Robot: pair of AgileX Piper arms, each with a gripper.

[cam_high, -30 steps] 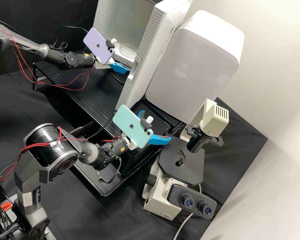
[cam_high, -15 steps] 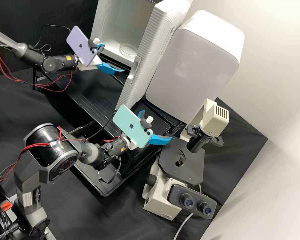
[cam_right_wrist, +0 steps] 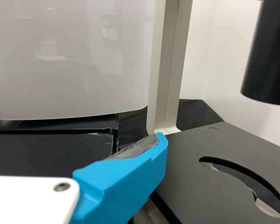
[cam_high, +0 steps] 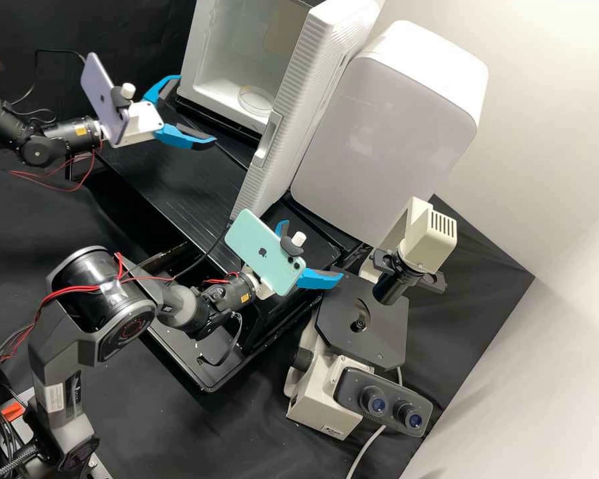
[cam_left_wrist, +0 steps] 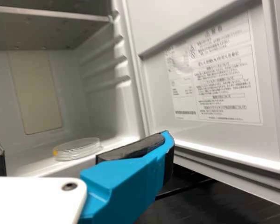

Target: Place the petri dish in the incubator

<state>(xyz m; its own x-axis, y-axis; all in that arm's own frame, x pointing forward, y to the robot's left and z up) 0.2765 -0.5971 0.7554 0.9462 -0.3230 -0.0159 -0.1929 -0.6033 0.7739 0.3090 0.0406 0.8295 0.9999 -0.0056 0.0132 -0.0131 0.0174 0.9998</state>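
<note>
Your left gripper [cam_high: 194,110] hung on the left side of the bench, above the black shelf [cam_high: 180,189]. It was just outside the open front of the incubator [cam_high: 223,50]. Its two blue fingers [cam_high: 180,136] were spread wide apart, and there was nothing between them.

The petri dish [cam_high: 255,100] lay flat on the white floor inside the incubator, near the side where the door is. It was well apart from your left gripper. From the left wrist view you could see the dish [cam_left_wrist: 77,148] lying low and round, with a little yellow mark at its edge.

The door [cam_high: 299,100] of the incubator stood swung open. It had a paper label [cam_left_wrist: 214,79] on its inner side.

Your right gripper [cam_high: 313,249] was lower down, near the middle, between the black shelf and the microscope [cam_high: 353,392]. Its fingers were spread apart too and held nothing. In the right wrist view, the tip of one blue finger [cam_right_wrist: 130,175] was close to the edge of the microscope's black stage [cam_right_wrist: 214,154].

A big white box [cam_high: 386,126] stood to the right of the door, behind the microscope.
</note>
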